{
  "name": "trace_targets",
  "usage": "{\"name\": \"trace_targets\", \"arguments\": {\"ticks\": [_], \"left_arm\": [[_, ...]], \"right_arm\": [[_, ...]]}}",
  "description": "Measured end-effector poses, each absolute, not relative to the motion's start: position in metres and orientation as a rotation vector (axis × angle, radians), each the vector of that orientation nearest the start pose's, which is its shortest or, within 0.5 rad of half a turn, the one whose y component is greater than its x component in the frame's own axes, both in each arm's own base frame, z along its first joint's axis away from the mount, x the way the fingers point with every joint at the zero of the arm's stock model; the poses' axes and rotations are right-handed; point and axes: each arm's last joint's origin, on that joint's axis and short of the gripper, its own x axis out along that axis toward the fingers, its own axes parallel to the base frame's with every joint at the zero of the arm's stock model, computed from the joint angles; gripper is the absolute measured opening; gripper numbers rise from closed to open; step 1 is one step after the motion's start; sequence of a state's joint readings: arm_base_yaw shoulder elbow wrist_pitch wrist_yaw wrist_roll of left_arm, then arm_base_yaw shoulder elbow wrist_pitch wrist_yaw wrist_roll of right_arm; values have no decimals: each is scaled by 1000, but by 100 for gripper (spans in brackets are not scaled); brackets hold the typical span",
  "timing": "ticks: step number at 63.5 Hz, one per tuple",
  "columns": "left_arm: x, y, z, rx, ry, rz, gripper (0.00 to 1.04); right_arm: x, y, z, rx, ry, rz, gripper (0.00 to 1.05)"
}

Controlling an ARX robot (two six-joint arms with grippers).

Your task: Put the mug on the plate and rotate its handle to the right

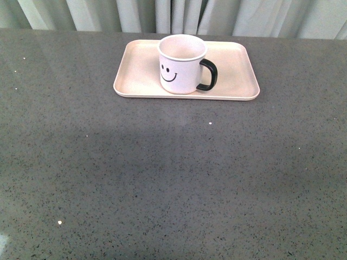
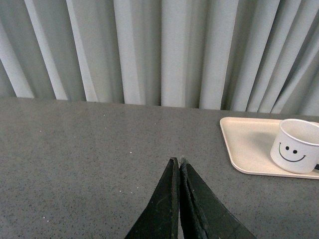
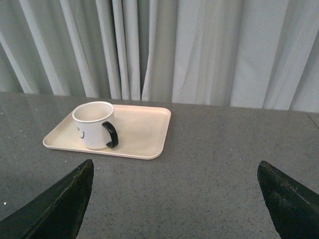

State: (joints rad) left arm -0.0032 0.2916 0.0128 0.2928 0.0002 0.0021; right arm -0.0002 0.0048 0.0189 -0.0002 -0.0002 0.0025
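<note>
The white mug point(image 1: 180, 65) with a black smiley face stands upright on the pale pink plate point(image 1: 236, 76) at the far middle of the table. Its black handle point(image 1: 208, 75) points to the right in the front view. The mug point(image 2: 297, 146) and plate point(image 2: 245, 142) also show in the left wrist view, and the mug point(image 3: 92, 125), handle point(image 3: 111, 134) and plate point(image 3: 142, 128) in the right wrist view. My left gripper point(image 2: 178, 160) is shut with nothing in it, well short of the plate. My right gripper point(image 3: 174, 167) is open and empty, short of the plate. Neither arm shows in the front view.
The dark grey speckled table point(image 1: 173, 179) stretches wide in front of the plate. Pale pleated curtains point(image 1: 173, 13) hang right behind the table's far edge.
</note>
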Motion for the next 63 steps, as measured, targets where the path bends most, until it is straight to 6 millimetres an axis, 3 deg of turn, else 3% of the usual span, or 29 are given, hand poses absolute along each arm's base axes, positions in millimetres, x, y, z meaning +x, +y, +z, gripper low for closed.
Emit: {"name": "trace_targets", "arguments": {"ticks": [50,63], "left_arm": [[98,0,167,2,4,-3,1],[98,0,167,2,3,-3,40]], "right_arm": [[97,0,170,2,-14,0,96],[97,0,170,2,-14,0,96]]}}
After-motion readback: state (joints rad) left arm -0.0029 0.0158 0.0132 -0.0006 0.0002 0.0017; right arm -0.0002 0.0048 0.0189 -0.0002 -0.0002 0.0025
